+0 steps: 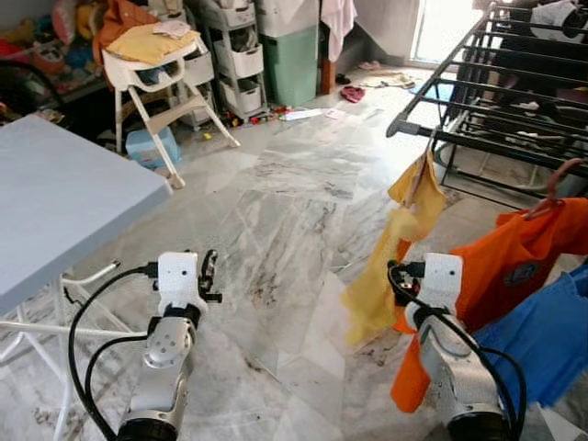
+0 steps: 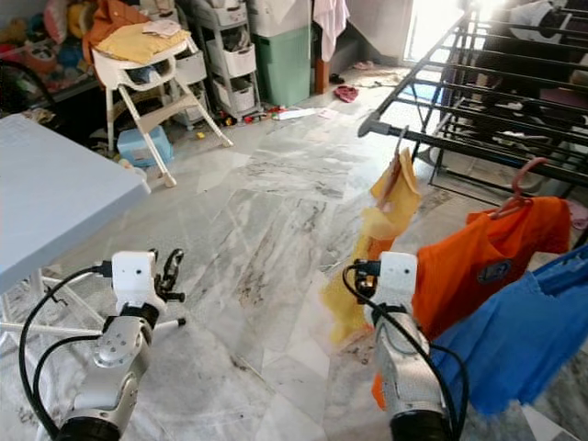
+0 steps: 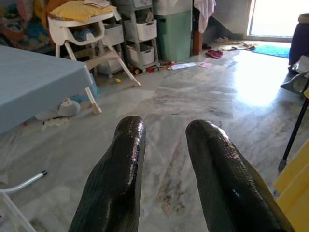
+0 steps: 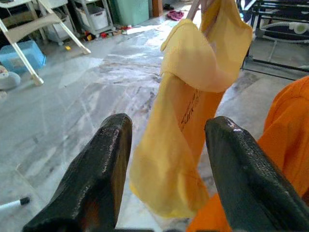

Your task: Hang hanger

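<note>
blue shirt (image 1: 542, 340) cut by edge | yellow garment's (image 1: 390, 257) hanger mostly hidden (cloth-covered)

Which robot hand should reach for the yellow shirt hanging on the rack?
Probably the right. The right gripper is open, right in front of the yellow shirt that hangs from the drying rack. The left gripper is open too, but over bare floor beside the table.

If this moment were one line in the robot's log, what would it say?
yellow garment hanging on drying rack | right gripper open, fingers either side of it | left gripper open, empty
</note>
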{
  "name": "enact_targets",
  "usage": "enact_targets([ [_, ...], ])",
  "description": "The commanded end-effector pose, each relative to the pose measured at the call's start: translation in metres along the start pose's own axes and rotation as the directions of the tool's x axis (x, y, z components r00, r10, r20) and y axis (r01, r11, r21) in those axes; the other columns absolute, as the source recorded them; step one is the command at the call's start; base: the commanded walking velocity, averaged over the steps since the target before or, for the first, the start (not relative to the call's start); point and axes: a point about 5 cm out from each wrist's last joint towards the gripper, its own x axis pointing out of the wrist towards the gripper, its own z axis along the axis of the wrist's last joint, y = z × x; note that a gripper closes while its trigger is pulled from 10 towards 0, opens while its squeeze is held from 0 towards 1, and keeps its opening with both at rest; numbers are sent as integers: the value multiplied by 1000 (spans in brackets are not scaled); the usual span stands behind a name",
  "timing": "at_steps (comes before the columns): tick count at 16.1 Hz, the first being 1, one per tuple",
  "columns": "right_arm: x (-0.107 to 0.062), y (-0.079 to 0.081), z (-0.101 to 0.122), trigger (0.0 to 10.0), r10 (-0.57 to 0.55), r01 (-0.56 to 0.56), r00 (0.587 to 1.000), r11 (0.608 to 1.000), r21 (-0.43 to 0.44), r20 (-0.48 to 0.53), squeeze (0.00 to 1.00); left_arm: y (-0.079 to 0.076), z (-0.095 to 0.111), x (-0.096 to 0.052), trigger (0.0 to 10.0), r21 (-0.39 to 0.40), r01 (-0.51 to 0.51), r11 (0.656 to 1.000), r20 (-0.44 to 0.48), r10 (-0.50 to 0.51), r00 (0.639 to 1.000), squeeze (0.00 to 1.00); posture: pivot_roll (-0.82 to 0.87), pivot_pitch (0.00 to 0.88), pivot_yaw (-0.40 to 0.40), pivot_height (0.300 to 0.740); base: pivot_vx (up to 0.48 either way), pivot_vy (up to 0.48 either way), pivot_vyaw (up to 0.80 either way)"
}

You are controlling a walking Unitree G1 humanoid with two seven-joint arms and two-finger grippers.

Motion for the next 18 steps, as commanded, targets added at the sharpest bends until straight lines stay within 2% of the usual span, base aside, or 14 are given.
enact_targets([
  [1, 2, 2, 5, 10000, -4, 5, 1000, 1000, -28, 27, 0, 3, 1, 1, 10000, 2, -9, 1000, -5, 9, 1000, 0, -50, 0, 69, 740, 0, 0, 0],
  [2, 1, -1, 10, 10000, -12, 17, 997, 998, -65, 78, 0, 5, -3, -7, 10000, -6, 9, 1000, -5, -9, 1000, 0, -51, 0, 65, 740, 0, 0, 0],
  [3, 1, -2, 11, 10000, -12, 18, 996, 997, -71, 83, 0, 6, -4, -9, 10000, -7, 12, 1000, -5, -12, 1000, 0, -51, 0, 65, 740, 0, 0, 0],
  [5, -6, -20, 5, 10000, -29, 33, 999, 995, -90, 39, 0, 8, -19, -29, 10000, 32, 23, 999, -34, -22, 999, 0, -47, 0, 60, 740, 0, 0, 0],
  [6, -8, -24, 4, 10000, -28, 32, 999, 994, -105, 43, 0, 6, -21, -32, 10000, 35, 35, 999, -37, -34, 999, 0, -46, 0, 57, 740, 0, 0, 0],
  [9, -10, -26, 7, 10000, -41, 48, 997, 993, -111, 71, 0, 0, -21, -33, 10000, 6, 85, 996, -46, -85, 995, 0, -51, 0, 57, 740, 0, 0, 0],
  [11, -8, -16, 9, 10000, -36, 44, 996, 993, -110, 76, 0, 2, -18, -28, 10000, -62, 83, 995, -54, -86, 995, 0, -56, 0, 62, 740, 0, 142, 0],
  [15, -11, -12, 4, 10000, -15, 20, 998, 996, -92, 55, 0, 10, -14, -23, 10000, -42, 75, 996, -53, -77, 996, 0, -53, 0, 67, 740, 0, 406, -800],
  [18, -9, -16, 6, 10000, -14, 22, 998, 992, -120, 66, 0, 12, -13, -21, 10000, -47, 65, 997, -55, -67, 996, 0, -53, 0, 76, 740, 0, 450, -800],
])
